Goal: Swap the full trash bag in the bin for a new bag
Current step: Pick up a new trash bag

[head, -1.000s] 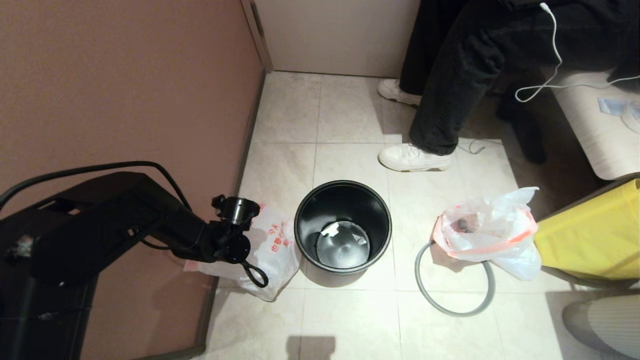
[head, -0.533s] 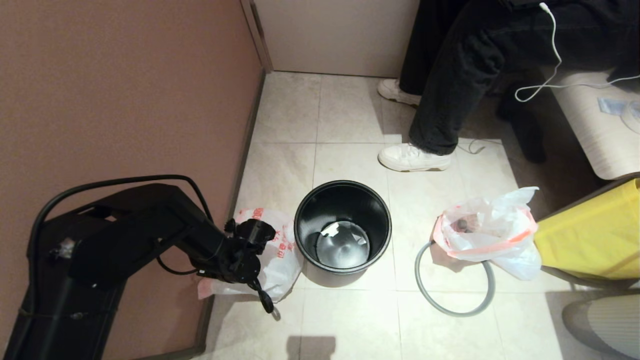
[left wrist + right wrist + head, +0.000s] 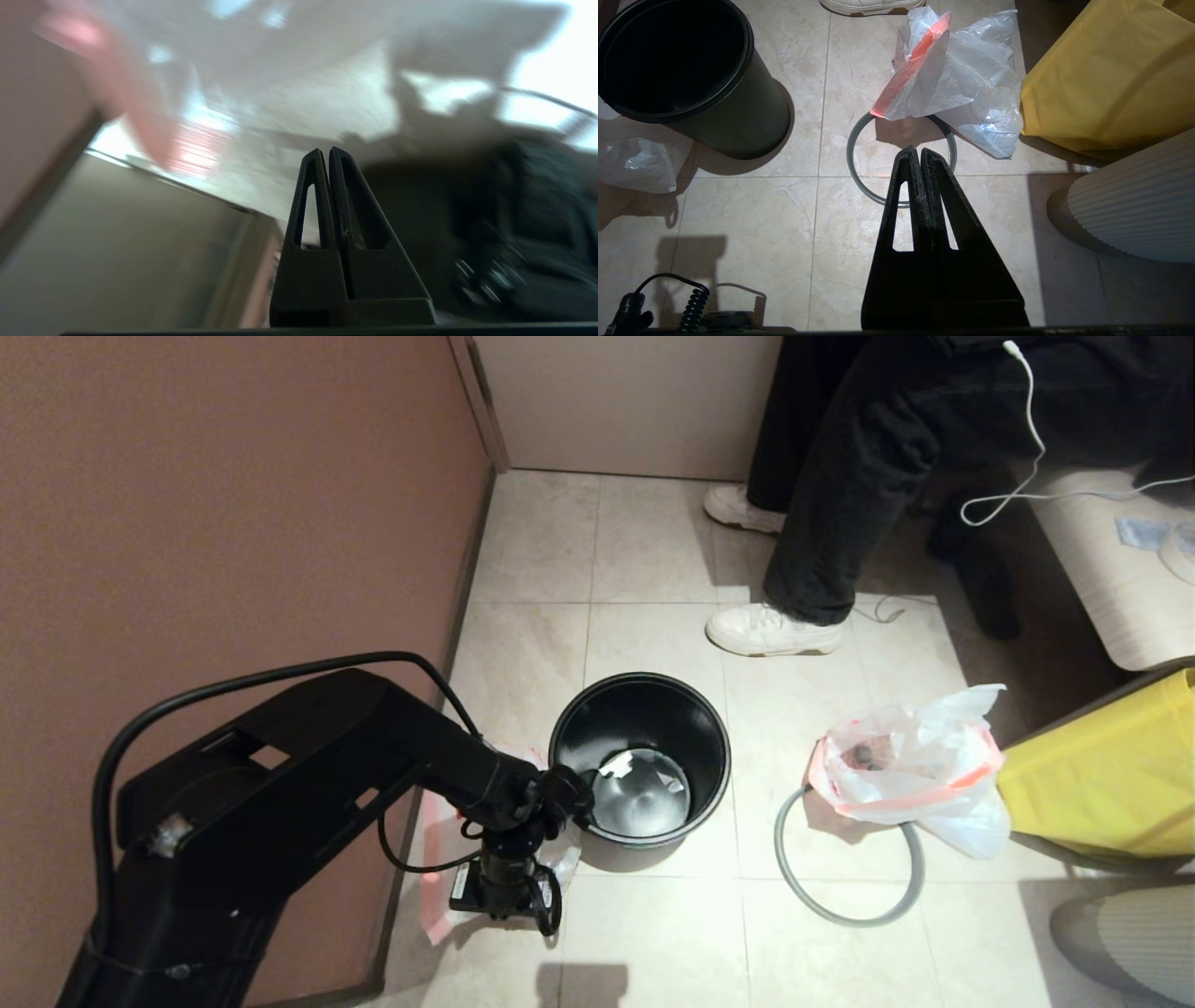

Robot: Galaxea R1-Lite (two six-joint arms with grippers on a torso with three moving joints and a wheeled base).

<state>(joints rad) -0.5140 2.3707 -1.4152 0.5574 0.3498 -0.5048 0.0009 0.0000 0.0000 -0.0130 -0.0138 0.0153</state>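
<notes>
The black bin stands on the tiled floor without a liner, with a paper scrap at its bottom. Its grey hoop lies on the floor to the right. The lumpy full trash bag rests on the hoop's far side. The new bag lies left of the bin, mostly hidden under my left arm. My left gripper hangs low over it, shut and empty. The right gripper is shut and empty above the floor near the hoop, with the full bag and the bin beyond it.
A brown wall runs along the left. A person's legs and white shoes stand behind the bin. A yellow bag and a white ribbed object sit at the right, with a sofa behind them.
My left arm has swung from the wall side across the new bag toward the bin, its wrist turning downward. The new bag has shifted and is now mostly covered.
</notes>
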